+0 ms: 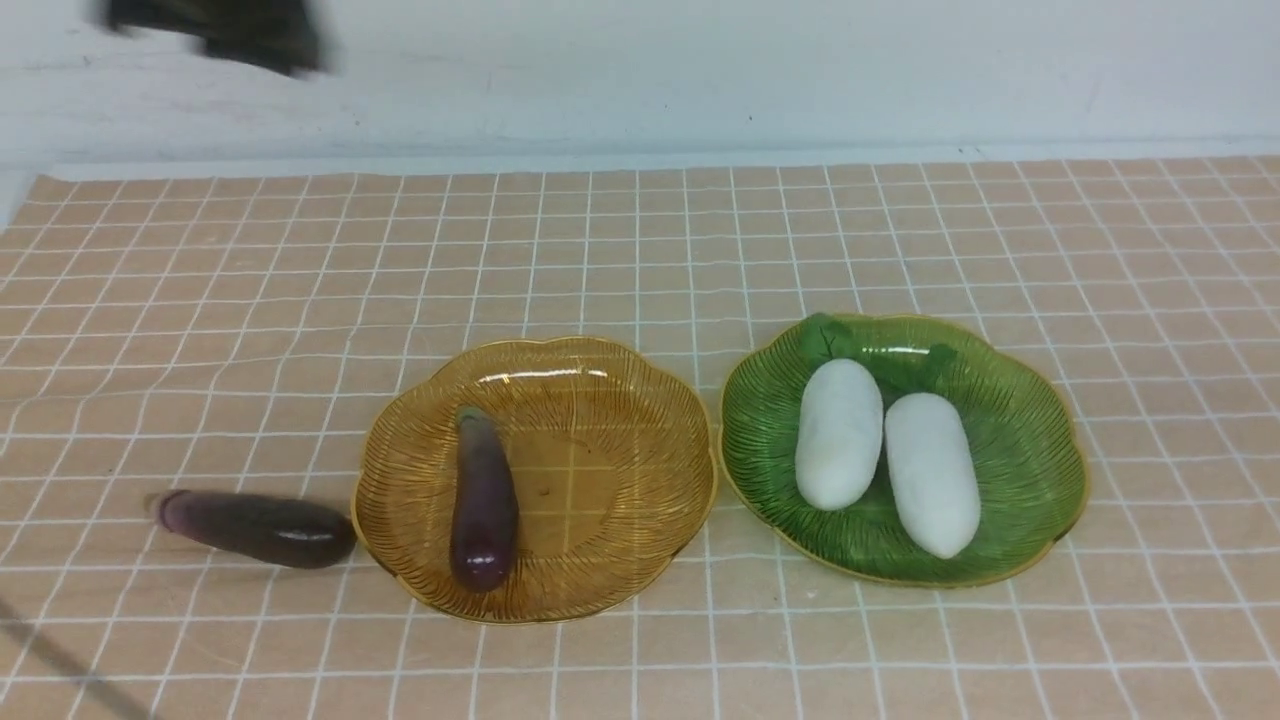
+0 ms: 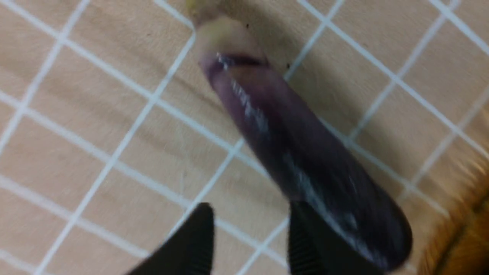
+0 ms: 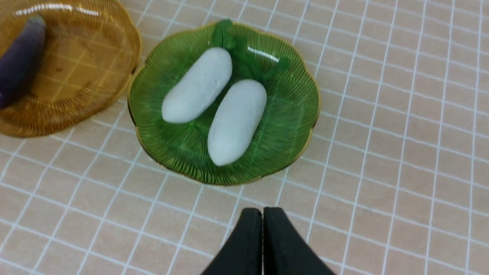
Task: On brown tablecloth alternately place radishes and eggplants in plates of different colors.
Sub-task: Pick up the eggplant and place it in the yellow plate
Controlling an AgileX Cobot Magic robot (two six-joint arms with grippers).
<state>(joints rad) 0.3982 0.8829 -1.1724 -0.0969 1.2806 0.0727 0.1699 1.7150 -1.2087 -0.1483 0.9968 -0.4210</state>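
Observation:
On the brown tablecloth [image 1: 640, 250] stand two plates. The amber plate [image 1: 610, 560] holds one purple eggplant [image 1: 483, 497]. A second eggplant [image 1: 255, 530] lies blurred on the cloth just left of that plate. In the green plate [image 1: 1030, 470] two white radishes [image 1: 838, 432] [image 1: 932, 472] lie side by side. In the left wrist view my left gripper [image 2: 250, 208] stands open with cloth showing in the gap. The loose eggplant [image 2: 290, 145] lies on the cloth below the fingers [image 2: 305, 236]. My right gripper [image 3: 263, 211] is shut and empty, hanging short of the green plate [image 3: 298, 99].
A dark blurred shape [image 1: 220, 35] hangs at the top left of the front view before the white wall. A thin shadow [image 1: 60, 650] crosses the cloth at the lower left. The amber plate's rim [image 2: 458, 236] lies close to the loose eggplant's fat end.

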